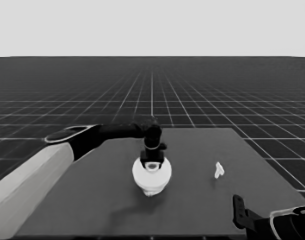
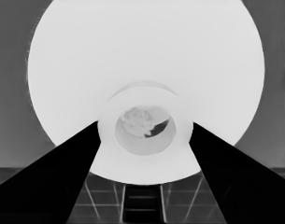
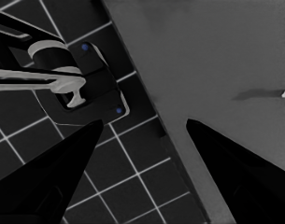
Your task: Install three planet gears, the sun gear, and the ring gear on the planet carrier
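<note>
Left claw [image 1: 152,161] is clamped on the larger round part [image 1: 151,173]; it should be lowered straight and slowly.

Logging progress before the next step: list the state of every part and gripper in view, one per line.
Left gripper: over the stack, jaws shut on the larger round part's raised middle.
Larger round part: held, atop the smaller round part.
Smaller round part: mostly hidden beneath.
Gear: seen through the larger part's hole.
Thin white piece: lying loose, right of the stack.
Right gripper: parked, near right corner, jaws open, empty.
</note>
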